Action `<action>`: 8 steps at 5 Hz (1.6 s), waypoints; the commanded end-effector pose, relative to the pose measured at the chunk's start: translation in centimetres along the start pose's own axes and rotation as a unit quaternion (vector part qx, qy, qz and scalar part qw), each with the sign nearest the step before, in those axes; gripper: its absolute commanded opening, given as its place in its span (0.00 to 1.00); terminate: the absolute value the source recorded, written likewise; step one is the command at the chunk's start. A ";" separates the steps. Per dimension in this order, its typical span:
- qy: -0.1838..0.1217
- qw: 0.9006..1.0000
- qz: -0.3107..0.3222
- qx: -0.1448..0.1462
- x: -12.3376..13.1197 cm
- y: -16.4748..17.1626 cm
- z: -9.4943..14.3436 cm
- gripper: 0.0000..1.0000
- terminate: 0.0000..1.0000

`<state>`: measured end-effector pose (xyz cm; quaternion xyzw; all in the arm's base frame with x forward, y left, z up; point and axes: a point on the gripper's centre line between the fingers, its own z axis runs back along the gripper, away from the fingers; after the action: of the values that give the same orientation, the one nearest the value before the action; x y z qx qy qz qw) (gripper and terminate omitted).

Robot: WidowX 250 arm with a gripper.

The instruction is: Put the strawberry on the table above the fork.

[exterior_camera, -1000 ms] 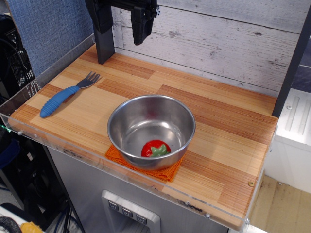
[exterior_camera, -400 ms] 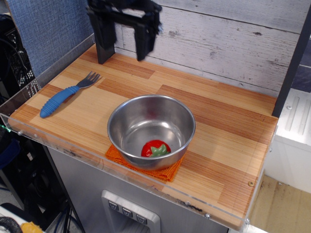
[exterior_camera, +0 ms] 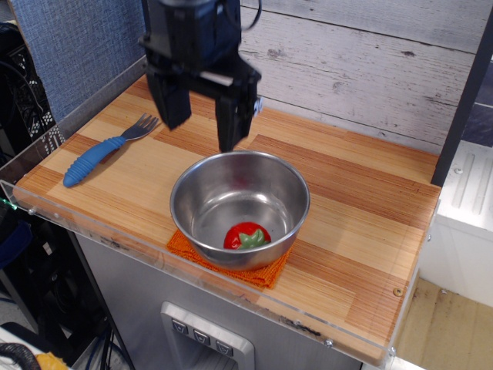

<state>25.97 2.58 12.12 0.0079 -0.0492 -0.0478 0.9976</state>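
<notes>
1. Gripper: black, two fingers pointing down, spread wide, nothing between them. Hangs above the table, just behind the back-left rim of the bowl. Right-hand finger tip sits close to the rim in view; contact can't be told.
2. Around it: fork to the left, lying flat w/ blue ribbed handle toward the front-left edge, tines toward the back. Well apart from the bowl, near the left-hand finger. Grey plank wall behind, blue fabric panel at left.
3. In the way: bowl wall stands betw. gripper and the fruit; bare wood betw. bowl and fork.
4. Vs 1.0 s ago: gripper was up at the top edge of frame, fingers already spread wide. At 0.4 s ago fingers still spread. Now lower and shifted fwd toward the bowl. Bowl, fork, fruit unmoved.
5. Containers: steel bowl sits on an orange cloth near the front edge. Inside, at the bottom toward the front: strawberry, red, green cap facing up. Not touched by the gripper.
</notes>
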 end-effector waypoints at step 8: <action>-0.020 0.998 0.020 0.052 1.0 -0.4 -3.5 1.00 0.00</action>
<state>27.06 1.41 7.71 0.0560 -0.0547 -0.0303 0.9965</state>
